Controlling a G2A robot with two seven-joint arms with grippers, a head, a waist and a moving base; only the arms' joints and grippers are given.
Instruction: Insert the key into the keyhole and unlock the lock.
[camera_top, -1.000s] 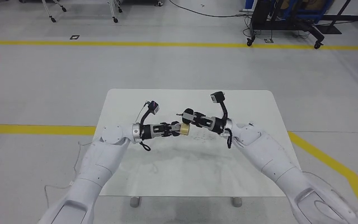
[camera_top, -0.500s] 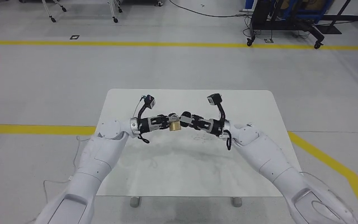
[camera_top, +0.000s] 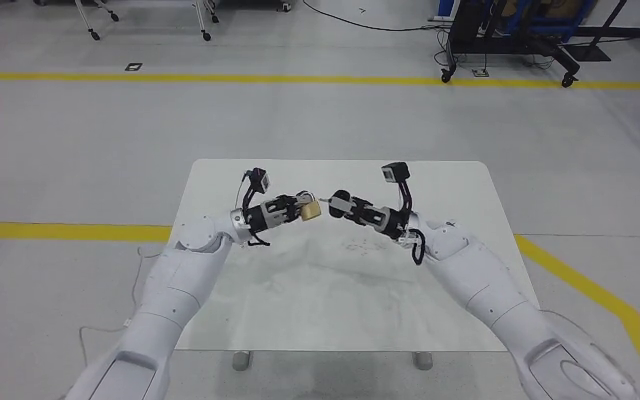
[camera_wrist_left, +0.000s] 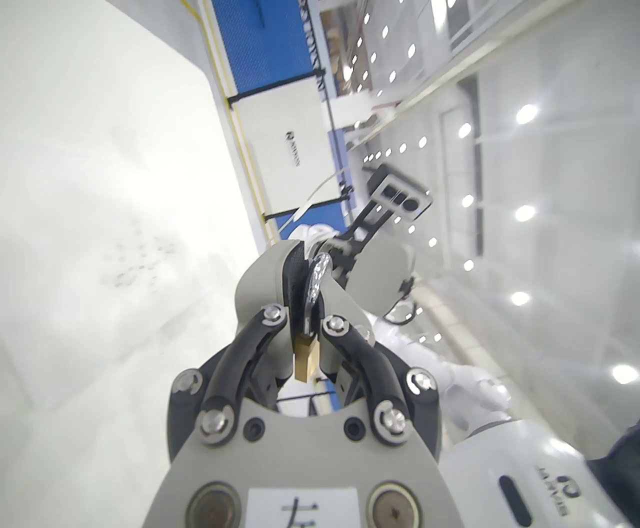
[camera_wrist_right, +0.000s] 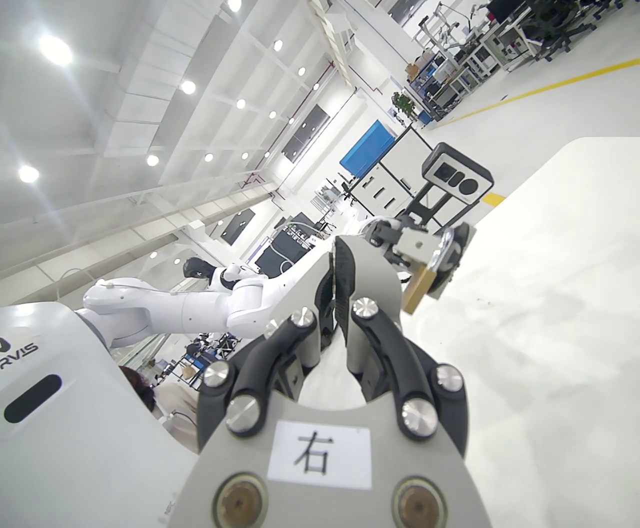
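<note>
The left gripper (camera_wrist_left: 306, 272) is clenched on the curved silver metal shackle (camera_wrist_left: 316, 282) of a small brass padlock (camera_wrist_left: 305, 361). Its 2 grey fingers (camera_wrist_left: 260, 285) press the shackle from both sides. The shackle's loop reaches up to the tips of the jaws. The lock's square brass body sticks out from between the jaws on one side, clear of the fingers.

From above, the right gripper (camera_top: 338, 199) points straight at the left one. Its tip is just beside the padlock's brass body, with a narrow gap between them, so the lock lies between the 2 sets of jaws. Both grippers hang in the air above the white rectangular table with rounded corners (camera_top: 340, 300), over the half farther from the robot, and neither touches the tabletop.

In the right wrist view, the right gripper's 2 fingers (camera_wrist_right: 372, 280) are drawn together, their dark ribbed pads nearly meeting. Whether a key is pinched between them cannot be told. Beyond those jaws, the left gripper holds the padlock with the brass body lying roughly flat, its square face turned up.

A black camera on a bracket (camera_wrist_right: 455, 175) stands above the left gripper's wrist.

A yellow painted line (camera_top: 300, 77) crosses the grey floor beyond the table.
</note>
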